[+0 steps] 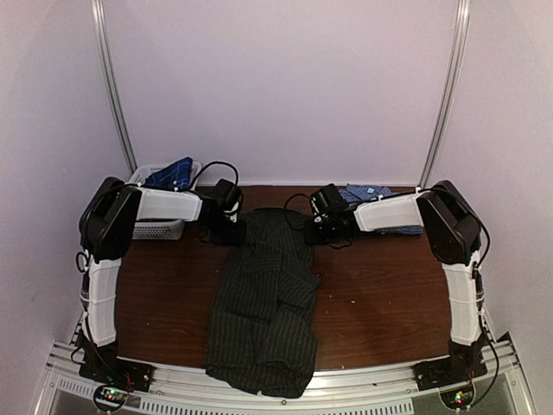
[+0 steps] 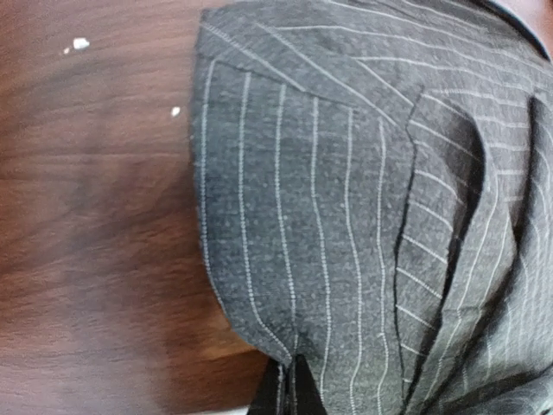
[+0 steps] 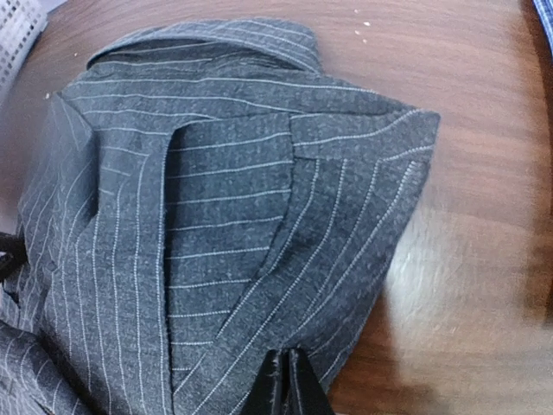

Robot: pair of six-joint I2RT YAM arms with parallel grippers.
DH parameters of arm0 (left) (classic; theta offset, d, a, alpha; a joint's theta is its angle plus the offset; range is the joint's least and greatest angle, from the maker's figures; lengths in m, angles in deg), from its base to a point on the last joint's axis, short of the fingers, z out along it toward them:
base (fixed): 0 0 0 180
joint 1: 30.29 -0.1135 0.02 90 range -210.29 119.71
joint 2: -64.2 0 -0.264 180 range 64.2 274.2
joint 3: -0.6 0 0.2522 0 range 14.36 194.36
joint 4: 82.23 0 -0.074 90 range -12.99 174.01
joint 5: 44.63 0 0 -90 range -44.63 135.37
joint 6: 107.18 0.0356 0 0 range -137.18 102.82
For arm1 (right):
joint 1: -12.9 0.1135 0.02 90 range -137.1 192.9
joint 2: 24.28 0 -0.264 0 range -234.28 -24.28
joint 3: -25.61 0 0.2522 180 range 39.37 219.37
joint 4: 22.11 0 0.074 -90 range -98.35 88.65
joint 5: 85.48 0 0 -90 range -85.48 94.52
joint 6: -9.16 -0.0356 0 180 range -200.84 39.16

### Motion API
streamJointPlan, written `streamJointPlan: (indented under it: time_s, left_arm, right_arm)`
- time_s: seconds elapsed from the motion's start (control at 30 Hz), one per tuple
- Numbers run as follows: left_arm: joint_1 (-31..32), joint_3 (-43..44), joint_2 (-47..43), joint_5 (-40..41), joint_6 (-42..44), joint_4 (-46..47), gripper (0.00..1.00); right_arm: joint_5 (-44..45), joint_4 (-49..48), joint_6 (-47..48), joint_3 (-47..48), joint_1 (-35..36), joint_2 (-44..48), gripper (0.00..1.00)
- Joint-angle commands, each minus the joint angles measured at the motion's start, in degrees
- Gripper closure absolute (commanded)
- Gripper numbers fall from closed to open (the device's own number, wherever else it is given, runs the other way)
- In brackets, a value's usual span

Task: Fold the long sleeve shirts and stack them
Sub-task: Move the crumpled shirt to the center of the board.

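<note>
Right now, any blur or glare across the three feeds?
Top external: sharp and evenly lit, though the pinstripe shirt reads dark. Left wrist: table smeared by blur, stripes crisp. Right wrist: shirt in focus, table at right soft with a pale sheen.

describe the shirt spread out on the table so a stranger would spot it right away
Start at the brown table: down its middle, reaching over the near edge, lies the pinstriped shirt. It is charcoal with thin pale stripes, whereas the plaid shirt in the basket far left and the checked shirt far right are both blue.
</note>
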Motion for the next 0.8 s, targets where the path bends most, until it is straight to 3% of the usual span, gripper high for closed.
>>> streamJointPlan:
  time_s: [0.0, 0.3, 0.37, 0.4, 0.43, 0.47, 0.53, 0.63, 0.77]
  left_arm:
    - [-0.3, 2.83, 3.23, -1.81, -0.83, 1.46, 1.0]
    - [-1.93, 10.22, 6.6, -0.61, -1.56, 0.98, 1.0]
    - [-2.05, 12.38, 7.34, -1.52, -0.4, 0.22, 1.0]
    - [-2.06, 13.18, 7.38, -1.8, 0.16, -0.08, 0.94]
    - [-2.06, 13.81, 7.21, -1.81, 0.59, -0.75, 0.81]
    - [-2.06, 14.26, 6.87, -1.88, 0.98, -1.29, 0.74]
    - [-1.98, 14.08, 5.56, -2.39, 1.87, -1.56, 0.62]
    - [-1.69, 11.66, 2.27, -2.37, 2.55, -1.61, 0.48]
    - [-0.14, 4.09, -4.75, -3.74, 2.78, 0.46, 0.43]
  right_arm:
    - [1.71, 3.56, 2.62, 5.91, -1.99, -2.62, 1.0]
    - [1.86, 10.23, 5.53, 20.11, -4.62, -9.97, 1.0]
    - [1.37, 12.0, 5.64, 21.78, -4.63, -9.6, 0.84]
    - [0.98, 12.23, 5.71, 21.39, -4.57, -8.74, 0.73]
    - [0.65, 12.05, 5.75, 20.37, -4.5, -7.33, 0.63]
    - [0.49, 11.53, 5.82, 19.11, -4.45, -5.72, 0.55]
    - [0.26, 10.77, 5.88, 16.04, -4.35, -2.34, 0.44]
    - [0.01, 10.02, 6.27, 10.48, -3.54, 3.32, 0.37]
    - [-0.9, 6.38, 6.01, -0.67, -1.48, 11.71, 0.32]
